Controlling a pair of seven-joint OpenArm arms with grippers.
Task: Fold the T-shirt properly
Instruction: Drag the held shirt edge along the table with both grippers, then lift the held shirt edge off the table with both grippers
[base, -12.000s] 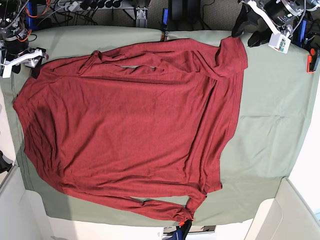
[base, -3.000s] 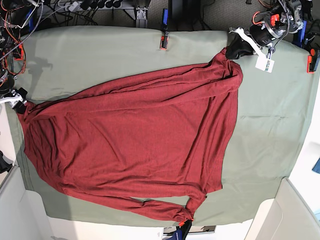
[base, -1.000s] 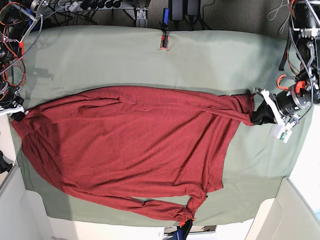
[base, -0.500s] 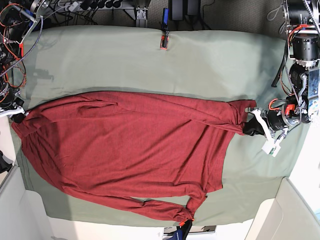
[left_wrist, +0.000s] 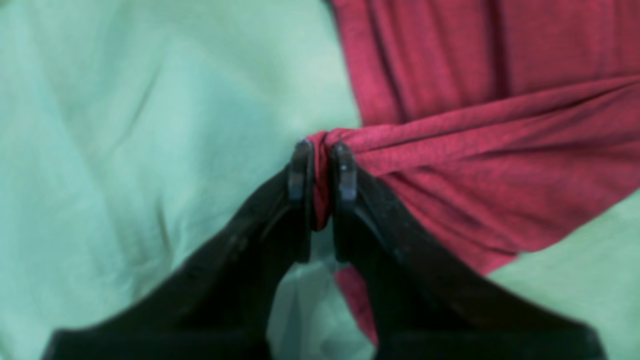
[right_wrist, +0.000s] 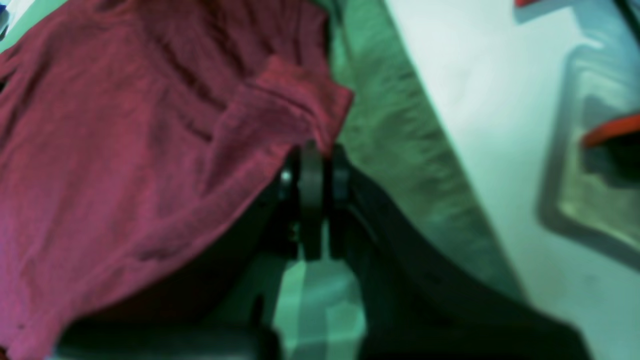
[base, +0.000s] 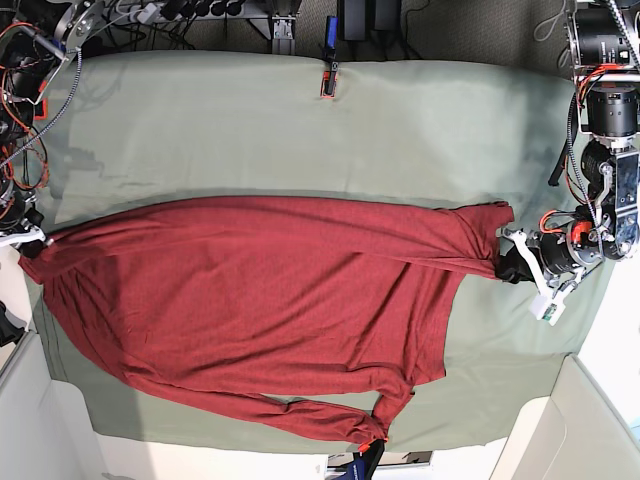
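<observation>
Dark red T-shirt (base: 260, 300), sage-green cloth (base: 300, 130)

A robotics lab, a table under a green cloth (base: 420, 130) fixed with clamps (base: 327, 80), bundles of cables (base: 30, 70) and power strips (base: 175, 10) behind, white bins (base: 560, 430) beside

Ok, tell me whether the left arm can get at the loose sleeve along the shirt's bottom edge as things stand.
Probably not right away: the left claw is pinching the T-shirt at its right corner, so it must let go first; the loose sleeve itself lies uncovered.

wrist views: blurred | T-shirt (base: 250, 300) cuff: just above base view's bottom edge
</observation>
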